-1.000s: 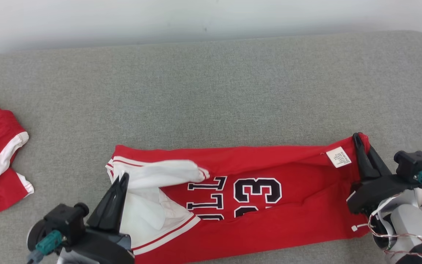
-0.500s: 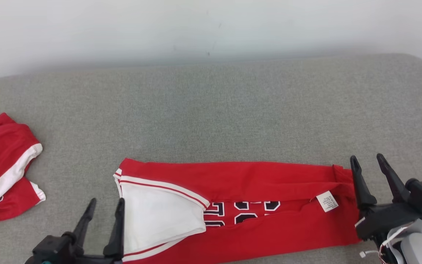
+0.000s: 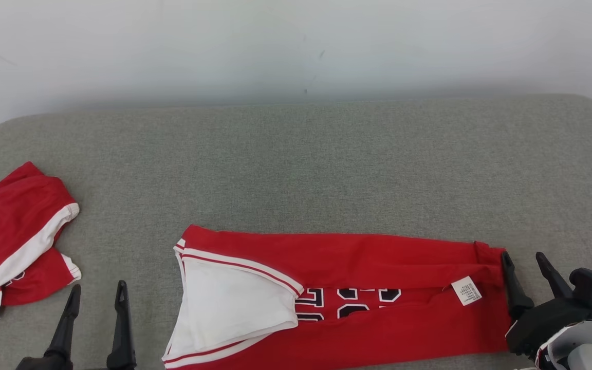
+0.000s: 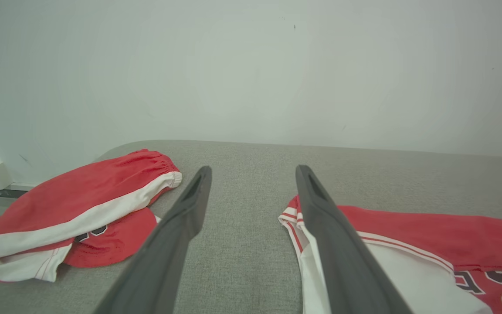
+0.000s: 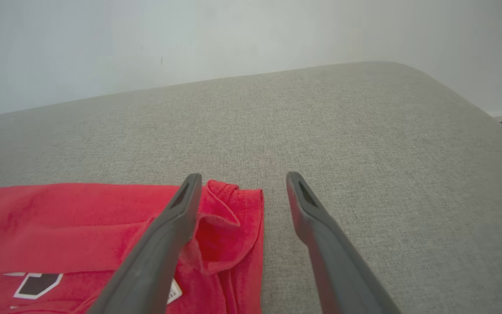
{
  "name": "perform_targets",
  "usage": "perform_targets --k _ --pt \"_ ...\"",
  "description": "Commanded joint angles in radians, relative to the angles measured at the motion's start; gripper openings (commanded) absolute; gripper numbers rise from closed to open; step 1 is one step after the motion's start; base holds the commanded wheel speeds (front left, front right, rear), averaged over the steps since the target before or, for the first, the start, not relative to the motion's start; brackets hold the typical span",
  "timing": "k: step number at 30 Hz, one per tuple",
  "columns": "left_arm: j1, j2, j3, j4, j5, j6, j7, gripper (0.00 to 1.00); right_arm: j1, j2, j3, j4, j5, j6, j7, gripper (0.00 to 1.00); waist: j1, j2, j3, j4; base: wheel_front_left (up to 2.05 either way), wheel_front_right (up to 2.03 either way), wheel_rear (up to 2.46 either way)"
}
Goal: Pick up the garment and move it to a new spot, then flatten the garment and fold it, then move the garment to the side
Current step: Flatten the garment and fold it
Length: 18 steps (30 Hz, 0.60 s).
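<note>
Two red garments: jersey (image 3: 352,257), shorts (image 3: 13,221). Two grippers: left gripper (image 3: 97,285), right gripper (image 3: 522,255).

I see the garment (image 3: 378,257) lying lengthwise on the near part of the table (image 3: 296,164), a second piece of clothing (image 3: 13,226) well apart at its left edge. My left gripper (image 3: 96,290) sits between them, my right gripper (image 3: 521,255) just beside the garment's right end.

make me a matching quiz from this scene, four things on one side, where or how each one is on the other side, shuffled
Things:
1. red jersey
2. red shorts
3. white label
4. left claw

Place or state:
A. open, between the shorts and the jersey
B. bunched at the far left
C. folded into a long strip, front centre
D. on the jersey, near its right end

Pairs: 1-C, 2-B, 3-D, 4-A
</note>
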Motion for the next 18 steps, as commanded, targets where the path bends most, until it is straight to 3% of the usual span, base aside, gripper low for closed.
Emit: perform_targets --k 1,16,17,18 --pt "0.018 -0.010 0.015 0.004 0.021 -0.011 -0.003 1.00 -0.015 0.008 -0.006 0.020 -0.004 -0.002 0.011 1.00 0.0000 0.0001 0.002 0.008 0.00 0.00 0.00" --pt "0.039 -0.131 0.156 0.080 0.134 -0.121 -0.003 1.00 -0.084 0.070 -0.021 0.262 -0.002 -0.002 0.084 1.00 0.0000 0.0001 0.010 0.042 0.00 0.00 0.00" --pt "0.037 -0.137 0.162 0.084 0.141 -0.129 -0.003 1.00 -0.085 0.075 -0.015 0.271 0.003 -0.002 0.089 0.53 0.0000 0.0001 0.009 0.044 0.00 0.00 0.00" --pt "0.036 -0.143 0.167 0.086 0.149 -0.133 -0.003 1.00 -0.084 0.079 -0.006 0.279 0.009 -0.002 0.096 0.27 0.0000 0.0001 0.008 0.044 0.00 0.00 0.00"
